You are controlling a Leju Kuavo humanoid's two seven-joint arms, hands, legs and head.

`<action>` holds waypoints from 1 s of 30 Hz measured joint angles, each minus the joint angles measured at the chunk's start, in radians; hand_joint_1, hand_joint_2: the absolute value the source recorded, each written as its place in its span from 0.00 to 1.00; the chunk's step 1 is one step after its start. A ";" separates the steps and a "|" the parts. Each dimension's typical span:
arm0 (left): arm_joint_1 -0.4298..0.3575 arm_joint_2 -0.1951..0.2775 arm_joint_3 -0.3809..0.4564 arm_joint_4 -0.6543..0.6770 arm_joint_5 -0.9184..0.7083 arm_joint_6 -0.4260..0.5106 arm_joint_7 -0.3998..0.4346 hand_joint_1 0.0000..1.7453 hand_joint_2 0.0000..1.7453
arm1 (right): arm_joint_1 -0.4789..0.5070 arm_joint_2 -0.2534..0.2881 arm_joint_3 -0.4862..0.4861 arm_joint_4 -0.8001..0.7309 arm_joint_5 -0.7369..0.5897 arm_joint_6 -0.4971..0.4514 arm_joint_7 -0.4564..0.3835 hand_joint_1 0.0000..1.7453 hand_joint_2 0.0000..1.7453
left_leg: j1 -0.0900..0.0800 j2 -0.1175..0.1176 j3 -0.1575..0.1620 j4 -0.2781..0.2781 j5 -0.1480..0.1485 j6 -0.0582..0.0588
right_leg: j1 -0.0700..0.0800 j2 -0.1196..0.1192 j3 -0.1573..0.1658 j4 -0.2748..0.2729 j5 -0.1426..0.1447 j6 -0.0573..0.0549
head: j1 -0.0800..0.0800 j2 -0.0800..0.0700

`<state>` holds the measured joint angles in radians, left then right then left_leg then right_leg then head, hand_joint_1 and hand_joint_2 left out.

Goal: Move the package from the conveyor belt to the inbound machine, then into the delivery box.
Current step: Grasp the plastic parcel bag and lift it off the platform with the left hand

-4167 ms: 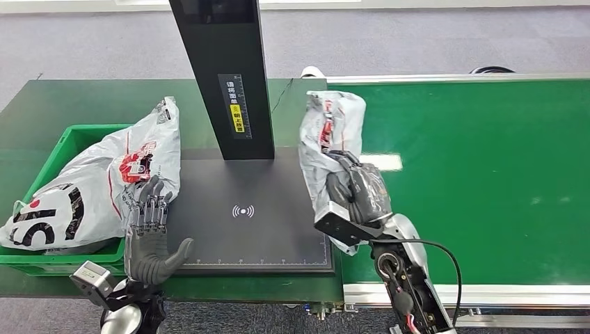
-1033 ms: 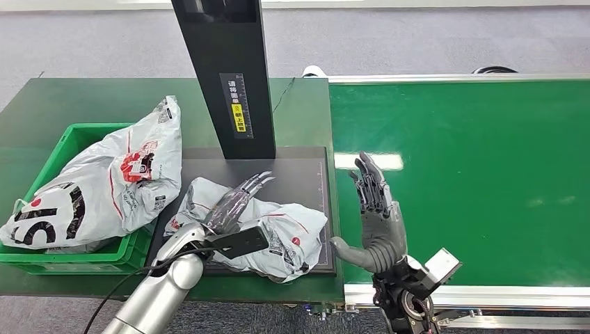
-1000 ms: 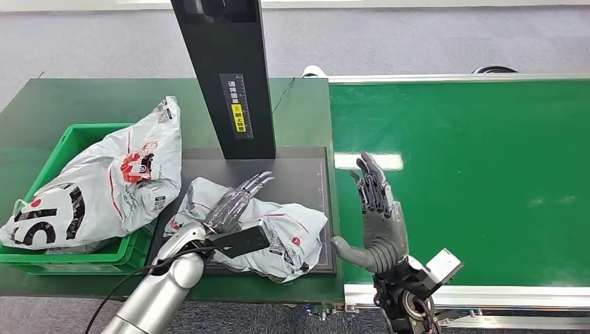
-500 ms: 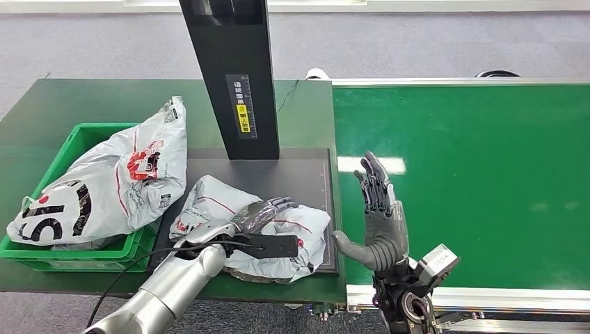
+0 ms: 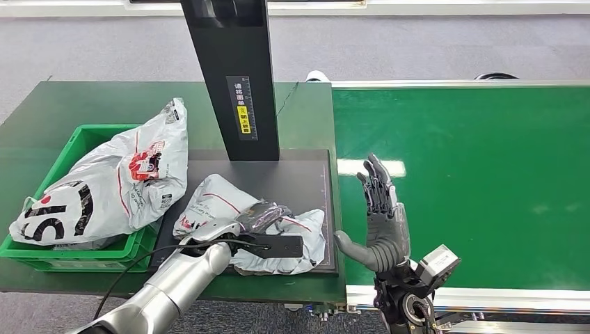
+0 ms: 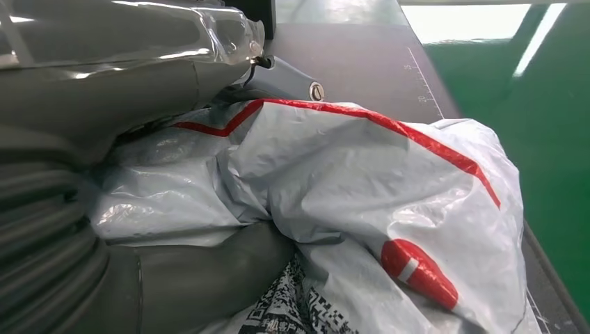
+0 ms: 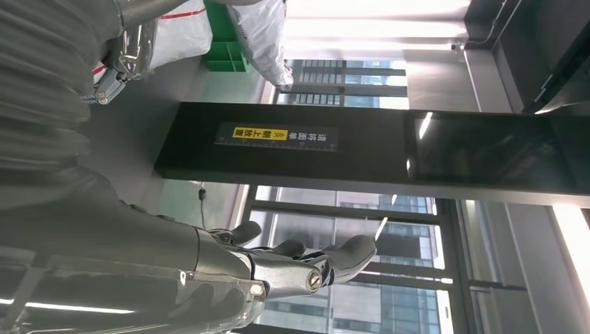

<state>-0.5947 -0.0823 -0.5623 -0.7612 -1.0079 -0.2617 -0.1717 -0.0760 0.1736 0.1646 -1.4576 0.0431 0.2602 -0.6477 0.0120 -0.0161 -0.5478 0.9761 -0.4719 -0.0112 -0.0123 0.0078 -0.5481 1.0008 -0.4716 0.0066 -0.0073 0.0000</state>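
Head view: my left hand (image 5: 261, 216) clamped on grey package (image 5: 229, 209), lower centre, atop inbound machine (image 5: 292, 177) for scanning. Right hand (image 5: 379, 216) empty, fingers spread, over conveyor belt (image 5: 473, 174). Delivery box (image 5: 66, 142) left.

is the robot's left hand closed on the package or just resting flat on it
Closed on it. The left hand has its fingers curled into the package, and the left wrist view shows the thumb pressed against the bag.

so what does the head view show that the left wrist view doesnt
Head view only: the green crate holding another bag, and the right hand raised open with nothing in it. Left wrist view only: the barcode print on the bag's underside. Both: the green conveyor belt, and the left hand gripping the grey bag on the dark scanner plate.
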 joint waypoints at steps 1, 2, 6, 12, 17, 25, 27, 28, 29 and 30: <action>0.000 -0.001 0.000 0.000 0.000 0.000 0.000 0.99 1.00 | 0.000 0.000 -0.001 0.000 0.000 0.000 0.000 0.00 1.00 | 0.000 0.000 0.000 0.000 0.000 0.000 | 0.000 0.000 0.000 0.000 0.000 0.000 | 0.000 0.000; 0.000 -0.001 0.000 0.001 0.000 0.000 0.000 0.99 1.00 | 0.000 0.000 -0.001 0.000 0.000 -0.001 0.001 0.00 1.00 | 0.000 0.000 0.000 0.000 0.000 0.000 | 0.000 0.000 0.000 0.000 0.000 0.000 | 0.000 0.000; 0.000 -0.003 0.000 0.001 0.000 0.002 0.000 1.00 1.00 | 0.001 0.003 -0.004 0.000 0.000 -0.003 0.004 0.00 1.00 | 0.000 0.000 -0.001 0.000 0.000 0.000 | 0.000 0.000 -0.001 0.000 0.000 0.000 | 0.000 0.000; 0.006 -0.004 0.000 0.001 0.005 0.019 -0.011 1.00 1.00 | 0.003 0.007 -0.009 0.002 0.001 -0.005 0.009 0.00 1.00 | 0.000 0.000 -0.002 0.000 0.000 0.000 | 0.000 0.000 -0.002 0.000 0.000 0.000 | 0.000 0.000; 0.049 0.008 0.005 -0.057 0.054 0.175 -0.152 1.00 1.00 | 0.005 0.007 -0.016 0.005 -0.006 -0.001 0.014 0.00 1.00 | 0.000 0.002 -0.004 0.000 0.000 0.000 | 0.000 0.002 -0.005 0.000 0.000 0.000 | -0.001 0.000; 0.232 0.088 0.039 -0.487 -0.013 0.645 -0.310 1.00 1.00 | 0.036 -0.001 -0.043 -0.003 -0.039 -0.001 0.023 0.00 1.00 | 0.000 0.004 -0.013 0.000 -0.001 0.000 | 0.000 0.004 -0.015 0.000 0.000 0.000 | -0.002 0.000; 0.265 0.098 0.045 -0.560 -0.021 0.693 -0.323 1.00 1.00 | 0.041 -0.002 -0.049 -0.004 -0.040 -0.001 0.023 0.00 1.00 | 0.000 0.004 -0.014 0.000 -0.001 0.000 | 0.000 0.004 -0.016 0.000 0.000 0.000 | -0.002 0.000; 0.279 0.103 0.048 -0.592 -0.022 0.710 -0.330 1.00 1.00 | 0.044 -0.002 -0.052 -0.005 -0.041 -0.001 0.023 0.00 1.00 | 0.000 0.004 -0.015 0.000 -0.001 0.000 | 0.000 0.004 -0.016 0.000 0.000 0.000 | -0.002 0.000; 0.292 0.109 0.050 -0.621 -0.021 0.724 -0.337 1.00 1.00 | 0.046 -0.002 -0.055 -0.005 -0.042 -0.001 0.023 0.00 1.00 | 0.000 0.004 -0.015 0.000 -0.001 0.000 | 0.000 0.004 -0.016 0.000 0.000 0.000 | -0.002 0.000; 0.304 0.113 0.051 -0.651 -0.020 0.734 -0.344 1.00 1.00 | 0.048 -0.002 -0.058 -0.005 -0.043 -0.001 0.023 0.00 1.00 | 0.000 0.004 -0.015 0.000 -0.001 0.000 | 0.000 0.004 -0.017 0.000 0.000 0.000 | -0.002 0.000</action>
<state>-0.2910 0.0311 -0.5114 -1.4124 -1.0277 0.4727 -0.5156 -0.0283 0.1713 0.1065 -1.4627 0.0003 0.2591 -0.6245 0.0122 -0.0120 -0.5627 0.9765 -0.4727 -0.0107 -0.0122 0.0114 -0.5646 1.0012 -0.4717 0.0066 -0.0092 0.0000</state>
